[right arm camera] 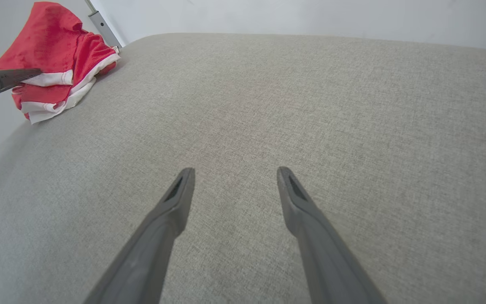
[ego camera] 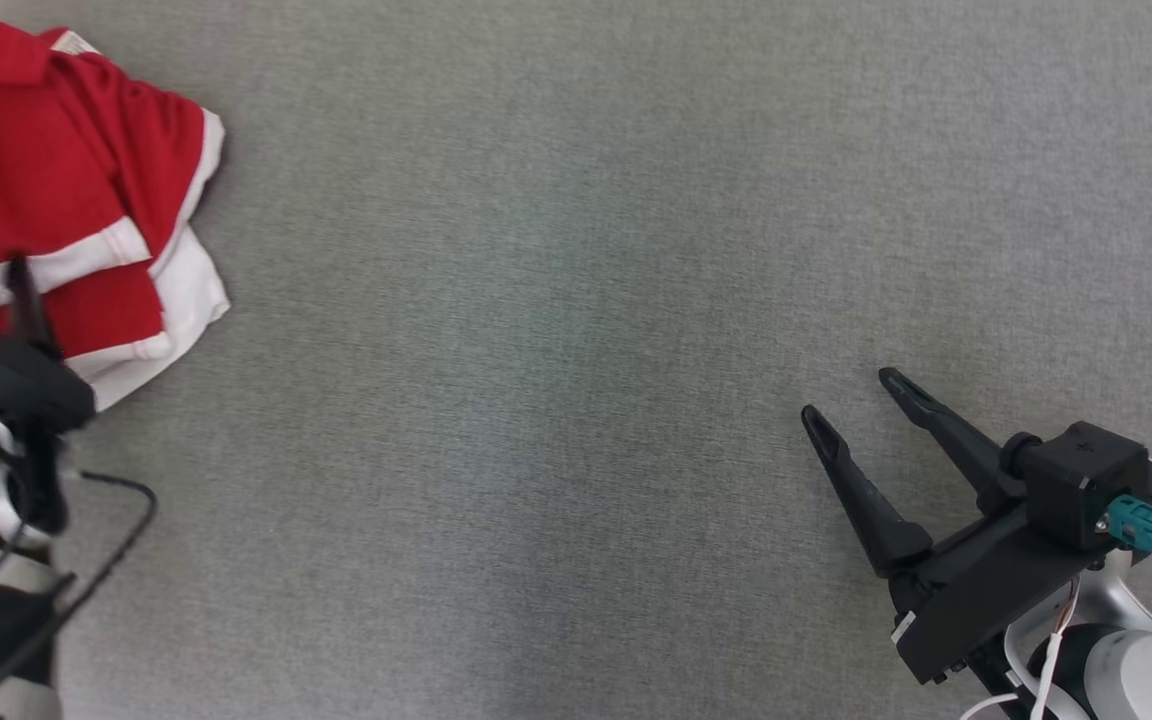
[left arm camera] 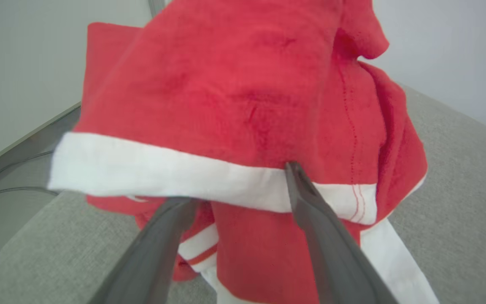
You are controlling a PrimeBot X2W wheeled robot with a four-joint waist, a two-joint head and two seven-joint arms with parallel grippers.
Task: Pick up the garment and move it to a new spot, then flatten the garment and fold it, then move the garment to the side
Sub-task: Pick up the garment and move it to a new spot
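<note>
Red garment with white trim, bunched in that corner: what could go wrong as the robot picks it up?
1. The red-and-white cloth garment lies crumpled in layers, so the open left hand might pinch only the white band and drag the rest.
2. It sits near the edge of the grey fabric surface; a nudge could push it off.
3. The right hand is far away, so it could hardly help.

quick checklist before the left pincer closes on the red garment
1. Left pincer open: ok
2. Its fingers straddle the red garment's white band: ok
3. Only one layer between them: cannot tell
4. Right pincer open, apart from the garment: ok
5. Room on the grey cushion for a new spot: ok
</note>
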